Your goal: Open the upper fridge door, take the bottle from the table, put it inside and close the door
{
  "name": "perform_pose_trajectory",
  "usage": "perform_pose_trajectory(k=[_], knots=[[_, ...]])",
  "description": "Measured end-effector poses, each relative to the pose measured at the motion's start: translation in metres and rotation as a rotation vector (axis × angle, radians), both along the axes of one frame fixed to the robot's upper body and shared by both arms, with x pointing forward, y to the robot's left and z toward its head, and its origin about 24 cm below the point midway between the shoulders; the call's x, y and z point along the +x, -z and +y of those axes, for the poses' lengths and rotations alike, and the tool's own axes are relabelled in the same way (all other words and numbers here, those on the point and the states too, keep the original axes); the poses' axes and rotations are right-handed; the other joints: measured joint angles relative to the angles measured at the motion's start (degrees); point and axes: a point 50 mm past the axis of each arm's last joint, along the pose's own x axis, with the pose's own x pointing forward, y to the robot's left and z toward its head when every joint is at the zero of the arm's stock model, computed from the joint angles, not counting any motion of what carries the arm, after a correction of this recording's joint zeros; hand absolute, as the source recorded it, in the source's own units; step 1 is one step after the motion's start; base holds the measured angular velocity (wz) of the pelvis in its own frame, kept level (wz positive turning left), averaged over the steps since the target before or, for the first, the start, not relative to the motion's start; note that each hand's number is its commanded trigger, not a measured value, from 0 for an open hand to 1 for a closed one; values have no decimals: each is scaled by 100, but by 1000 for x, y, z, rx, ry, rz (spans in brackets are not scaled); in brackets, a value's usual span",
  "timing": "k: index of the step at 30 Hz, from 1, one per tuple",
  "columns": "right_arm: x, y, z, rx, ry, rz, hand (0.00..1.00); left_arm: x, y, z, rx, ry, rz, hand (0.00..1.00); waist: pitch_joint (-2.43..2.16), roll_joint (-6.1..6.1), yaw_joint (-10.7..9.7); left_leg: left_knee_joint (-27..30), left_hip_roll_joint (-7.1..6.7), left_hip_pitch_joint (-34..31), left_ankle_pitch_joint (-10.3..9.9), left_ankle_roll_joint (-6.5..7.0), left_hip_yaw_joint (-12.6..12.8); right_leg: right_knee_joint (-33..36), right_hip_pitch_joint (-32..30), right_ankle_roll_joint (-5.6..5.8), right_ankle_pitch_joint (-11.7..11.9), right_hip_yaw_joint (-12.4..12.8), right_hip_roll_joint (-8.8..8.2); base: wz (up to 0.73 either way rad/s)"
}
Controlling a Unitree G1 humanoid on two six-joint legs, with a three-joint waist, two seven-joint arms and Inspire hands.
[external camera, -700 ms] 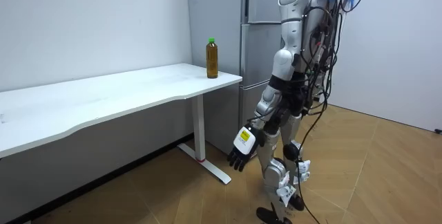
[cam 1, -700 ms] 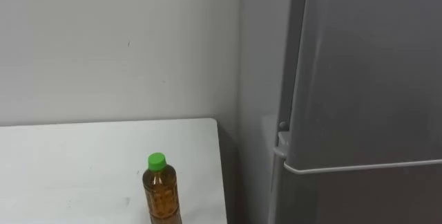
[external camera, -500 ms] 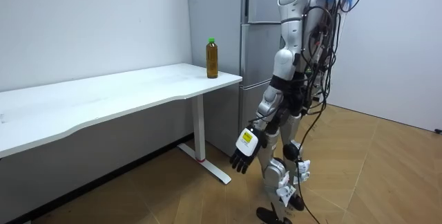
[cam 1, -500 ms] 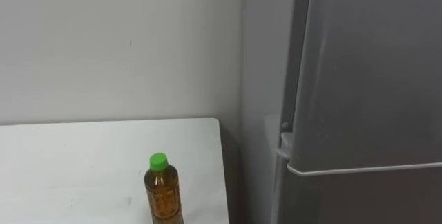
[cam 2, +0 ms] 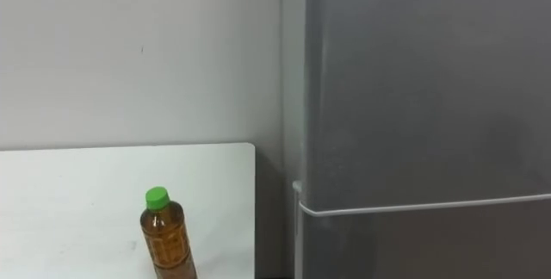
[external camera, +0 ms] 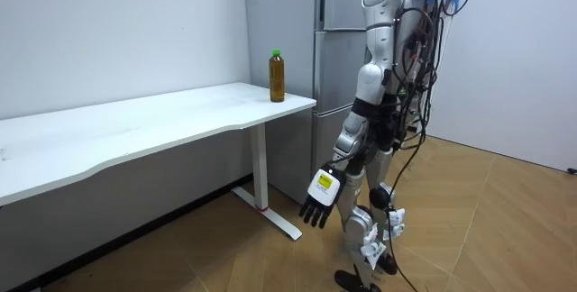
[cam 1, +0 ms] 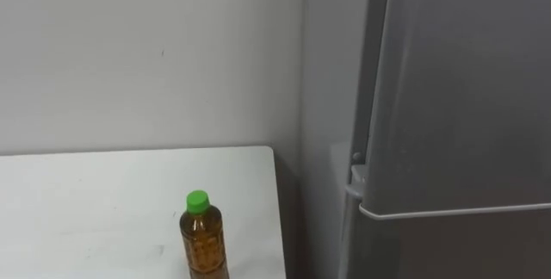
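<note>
A bottle (cam 1: 204,241) of brown drink with a green cap stands upright near the right corner of a white table (cam 1: 86,197); the room view has the same bottle (external camera: 277,76) at the table's end nearest the fridge. The grey fridge (cam 1: 461,98) rises just right of the table with both doors shut, and a pale seam (cam 1: 456,211) divides the upper door from the lower one. I stand on the floor before the fridge (external camera: 337,8), a step back from the table. My left hand (external camera: 318,201) hangs low beside my thigh, fingers relaxed and holding nothing.
A narrow gap (cam 1: 297,219) separates the table's right edge from the fridge side. A plain wall (cam 1: 146,55) backs the table. The long table (external camera: 135,130) stretches to the room view's left, with wooden floor (external camera: 478,229) around me.
My left hand has swung slightly toward the room view's right. The eye view has shifted a touch, so the camera moved. The bottle stays put.
</note>
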Motion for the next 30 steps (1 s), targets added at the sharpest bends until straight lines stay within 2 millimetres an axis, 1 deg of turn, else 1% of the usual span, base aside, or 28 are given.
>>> perform_pose_trajectory(k=[3,4,6,7,8,10,12,14,16,19,20,21,22,23,24,25,27,29,30], knots=[[-2,-1,-2,-8,7,-4,0,7,-3,7,28,-122,-68,0,3,16,94,5,2,4,0,1,-3,-4,-1,0,0,-1,1,0],[-2,-1,-2,-9,9,-4,0,9,-4,8,34,-147,-86,0,4,22,98,6,2,8,0,1,-2,-6,-3,0,0,-1,1,0],[0,-1,-4,-21,-5,-10,0,18,-7,13,53,-227,-150,0,22,80,101,7,4,5,-5,6,-19,-13,-13,0,0,2,2,0],[1,-2,-6,-29,-11,-15,0,22,-8,15,61,-272,-184,0,38,119,102,-3,4,6,-5,7,-14,-5,-18,0,0,8,2,0],[1,-2,-7,-32,-12,-17,0,25,-9,16,64,-294,-204,0,42,140,105,-3,4,4,-5,7,-15,-5,-16,0,0,5,1,0],[1,-3,-10,-43,-10,-24,0,38,-16,23,80,-357,-291,0,39,205,117,-3,2,7,-5,7,-15,1,-14,0,0,-1,-3,0],[2,-3,-12,-49,-15,-26,0,48,-22,30,102,-389,-364,0,35,230,126,-3,1,13,-5,7,-4,5,-10,0,0,-1,-1,0],[3,-4,-13,-57,-28,-28,0,61,-31,37,139,-390,-438,0,37,253,133,-7,2,43,-4,7,-4,6,-11,0,0,1,0,0],[5,-4,-15,-71,-59,-32,0,79,-42,41,173,-395,-534,0,36,272,134,-8,-6,65,-4,8,-7,5,34,3,2,-2,-5,0],[5,-4,-14,-71,-64,-35,0,94,-52,43,184,-398,-615,0,29,264,112,-5,-10,96,-5,8,-19,0,100,6,0,-36,-15,1],[6,-4,-13,-69,-61,-40,0,102,-57,44,192,-395,-653,0,31,261,122,-4,-9,90,-5,8,-18,0,92,6,-1,-36,-14,0],[7,-4,-13,-71,-61,-44,0,109,-63,45,203,-395,-687,0,22,288,118,-3,-8,81,-5,8,-28,0,82,6,-1,-35,-11,0],[8,-4,-13,-75,-60,-48,0,116,-71,46,217,-396,-733,0,21,275,130,-3,-7,85,-5,8,-29,2,72,6,-1,-34,-10,0],[8,-4,-13,-76,-60,-48,0,120,-76,46,226,-397,-761,0,9,277,131,-3,-7,92,-5,8,-34,1,71,6,-1,-34,-9,0],[8,-4,-13,-79,-60,-46,0,129,-86,48,244,-398,-819,0,-1,254,132,-4,-8,95,-5,8,-52,4,74,5,-1,-36,-7,4],[8,-4,-13,-83,-59,-44,0,135,-94,49,258,-397,-867,0,5,245,135,-3,-12,104,-4,8,-69,9,82,5,-1,-39,-10,0],[8,-5,-13,-83,-56,-47,0,141,-103,52,275,-396,-915,0,0,246,153,-3,-14,115,-4,8,-75,12,87,5,-1,-17,-11,-3],[7,-5,-14,-84,-42,-49,0,141,-107,55,291,-409,-929,0,4,253,121,0,-21,107,-4,9,-93,-1,104,5,-1,-14,-12,-2],[8,-5,-14,-87,-53,-53,0,143,-112,58,304,-424,-949,0,-23,305,116,12,-20,106,-4,8,-106,0,96,4,-1,-17,-8,7]])
